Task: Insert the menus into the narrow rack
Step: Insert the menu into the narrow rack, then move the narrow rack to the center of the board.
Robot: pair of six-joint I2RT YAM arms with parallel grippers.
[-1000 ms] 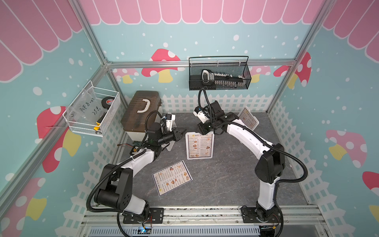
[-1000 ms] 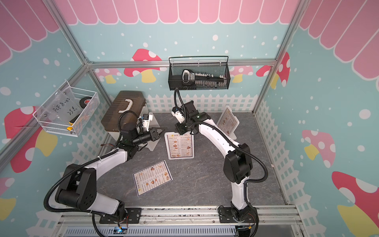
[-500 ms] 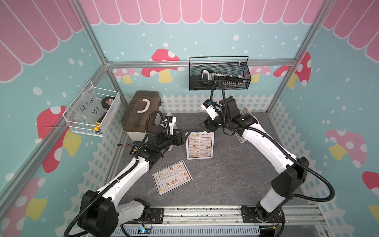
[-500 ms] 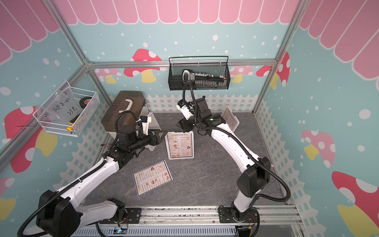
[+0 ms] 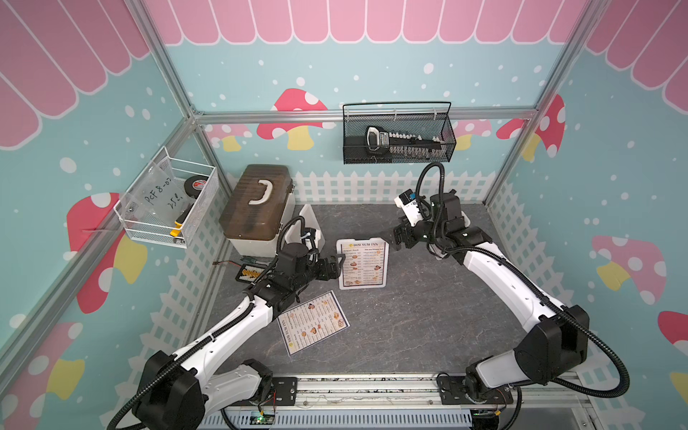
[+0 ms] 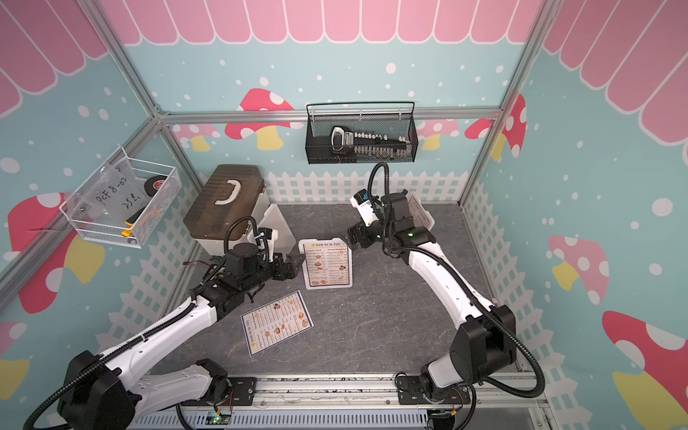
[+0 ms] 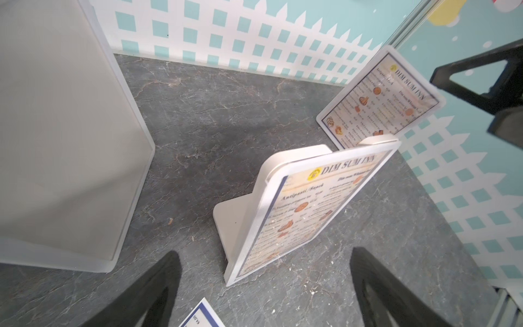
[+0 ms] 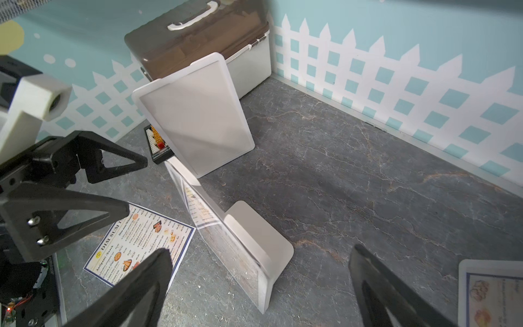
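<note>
Menu (image 5: 362,263) (racked) between left hand (image 5: 336,261), right hand (image 5: 401,238).

I read "DIM SUM INN" heading the menu (image 5: 362,260) in the middle rack (image 7: 235,223), with "Antipasti / Snack" beneath it. The same heading tops the flat menu (image 5: 313,322) just beside that rack and the framed menu (image 7: 379,96) well beyond it. Far from the rack, a clear sheet (image 5: 161,193) in the wire basket (image 5: 201,212) shows handwritten "8-0" and "25"; the rest I cannot read.
</note>
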